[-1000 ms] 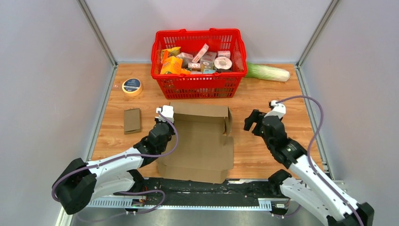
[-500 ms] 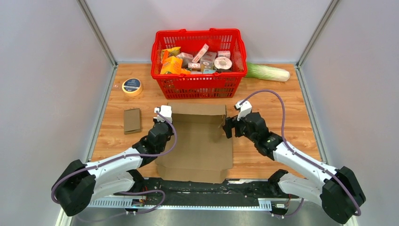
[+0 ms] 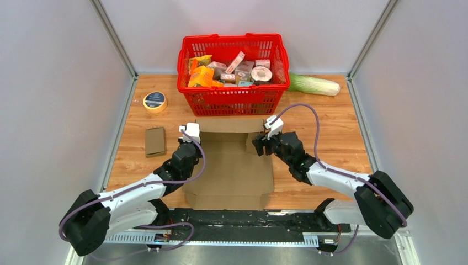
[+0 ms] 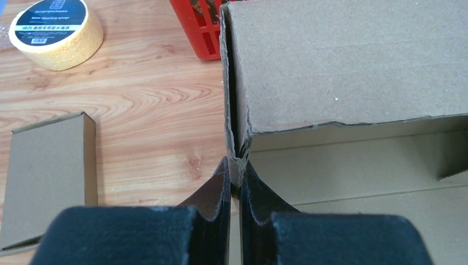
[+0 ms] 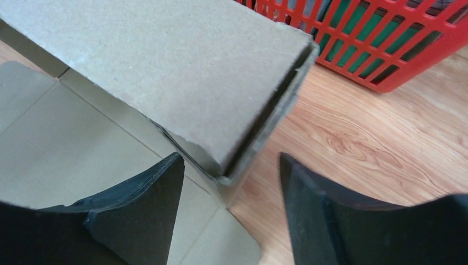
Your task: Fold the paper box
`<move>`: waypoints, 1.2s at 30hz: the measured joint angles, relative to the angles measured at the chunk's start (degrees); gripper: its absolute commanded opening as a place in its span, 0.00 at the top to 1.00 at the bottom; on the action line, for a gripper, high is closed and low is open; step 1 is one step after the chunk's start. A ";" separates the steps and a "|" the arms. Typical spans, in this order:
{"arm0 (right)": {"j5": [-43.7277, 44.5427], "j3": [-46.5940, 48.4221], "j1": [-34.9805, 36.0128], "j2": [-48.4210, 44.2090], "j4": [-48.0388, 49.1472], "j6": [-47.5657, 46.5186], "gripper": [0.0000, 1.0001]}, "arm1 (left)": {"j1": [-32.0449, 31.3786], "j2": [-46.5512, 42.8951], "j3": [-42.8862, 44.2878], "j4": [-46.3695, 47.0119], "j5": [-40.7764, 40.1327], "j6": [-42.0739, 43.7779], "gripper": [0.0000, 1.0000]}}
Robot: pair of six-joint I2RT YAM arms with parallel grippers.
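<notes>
Your wooden worktop (image 3: 331,127) sits between grey walls (image 3: 55,83). The left pincer (image 4: 234,182) pinches the paper box (image 3: 232,165) at a corner, and the right pincer (image 5: 230,159) is spread astride its opposite end.

White arms (image 3: 135,190), black jaws, seemingly purple cables (image 3: 301,105)

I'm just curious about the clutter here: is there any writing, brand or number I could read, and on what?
Round sponge: dark label with pale lettering, reading "Water absorbing sponge".
Packets in the red basket: printed wrappers, too small to read.
Cardboard box and small cardboard piece: no print showing.
Nothing else can be quoted.
</notes>
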 measured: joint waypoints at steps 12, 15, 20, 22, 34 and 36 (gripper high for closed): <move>22.38 7.34 5.99 19.69 11.58 1.42 0.76 | 0.46 0.00 0.00 -0.61 1.42 -0.50 0.94; 29.70 10.12 7.30 23.39 12.66 3.17 1.00 | 0.79 0.00 0.00 -1.68 1.22 -0.96 0.95; 43.15 16.81 10.27 28.44 9.94 8.39 1.00 | 1.11 0.00 -0.02 -3.21 0.76 -2.62 0.97; 47.76 19.41 11.82 29.68 8.15 9.38 1.00 | 1.53 0.00 -0.02 -3.39 -0.04 -3.15 0.96; 43.50 19.56 11.34 24.06 -13.44 14.73 0.09 | 0.66 -0.15 0.04 -3.52 0.68 -4.52 0.97; 40.19 18.36 11.47 20.44 -18.32 15.61 0.05 | 0.66 -0.33 0.04 -3.54 1.18 -4.57 0.96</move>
